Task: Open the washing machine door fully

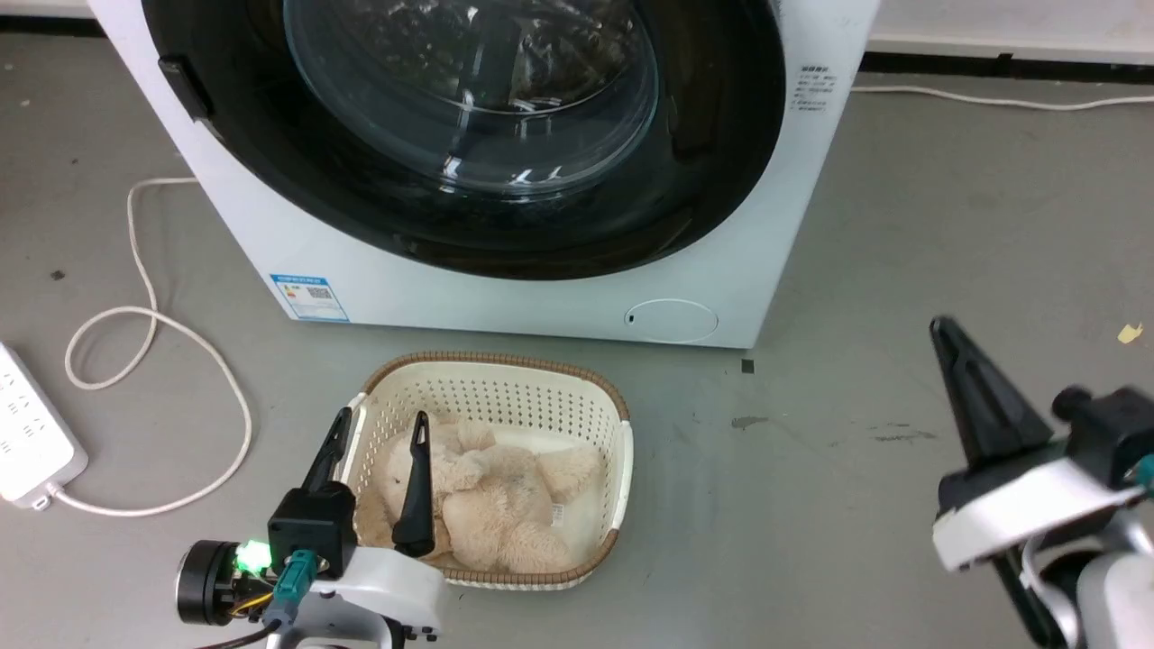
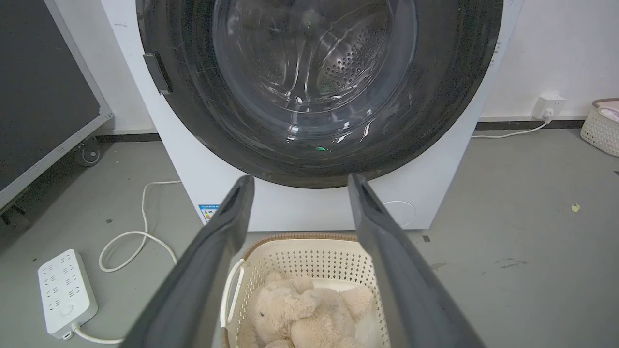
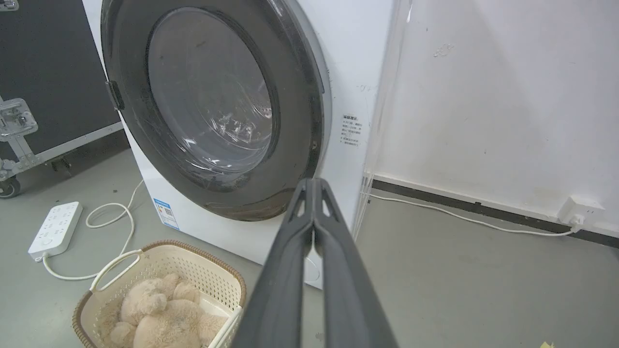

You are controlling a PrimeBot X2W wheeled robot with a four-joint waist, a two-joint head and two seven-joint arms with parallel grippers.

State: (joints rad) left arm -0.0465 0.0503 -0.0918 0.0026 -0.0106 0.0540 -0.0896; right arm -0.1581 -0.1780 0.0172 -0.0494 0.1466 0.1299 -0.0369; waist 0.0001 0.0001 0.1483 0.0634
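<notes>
Left pincer [image 1: 381, 416] spread wide, lower left | right pincer [image 1: 945, 332] pinched closed, lower right | washing machine door [image 1: 469, 108] looks shut, step: approach | next: likely right pincer to door's right edge

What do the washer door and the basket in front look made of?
Washing machine door: glossy black rim, likely plastic, going by its mirror-like reflections; the clear bulging centre looks like glass, with sharp highlights. Basket: cream perforated walls, probably moulded plastic; the brown edge looks woven, material unclear.
</notes>
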